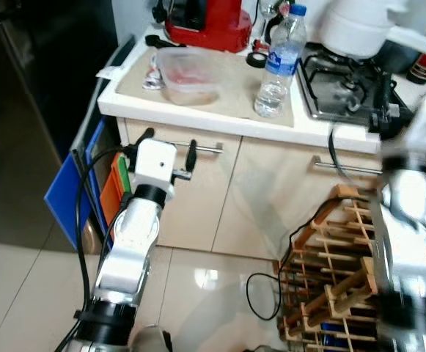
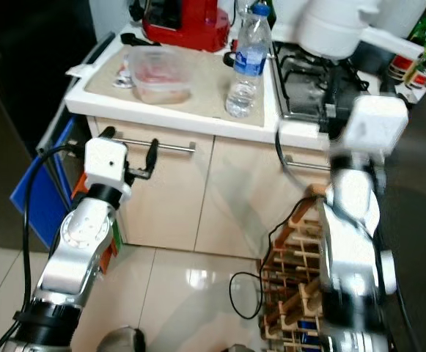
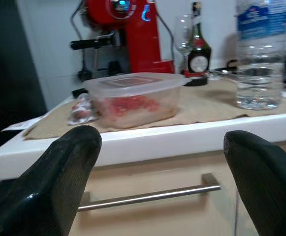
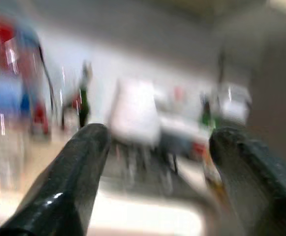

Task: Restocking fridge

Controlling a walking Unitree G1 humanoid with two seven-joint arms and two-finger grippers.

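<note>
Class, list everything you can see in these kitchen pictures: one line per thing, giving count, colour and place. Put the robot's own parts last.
Food tub: one, clear with red contents, on the counter mat.
Water bottle: one, clear, blue cap, on the mat right of the tub.
Coffee machine: one, red, behind the tub.
Hob: one, steel, right of the bottle.
Fridge: one, black, left of the counter.
Wine rack: one, wooden, on the floor.
Left gripper: open, black, before the drawer.
Right gripper: open, black, blurred, raised towards the counter.

head views downward, wrist views toward counter [image 1: 198, 110]
</note>
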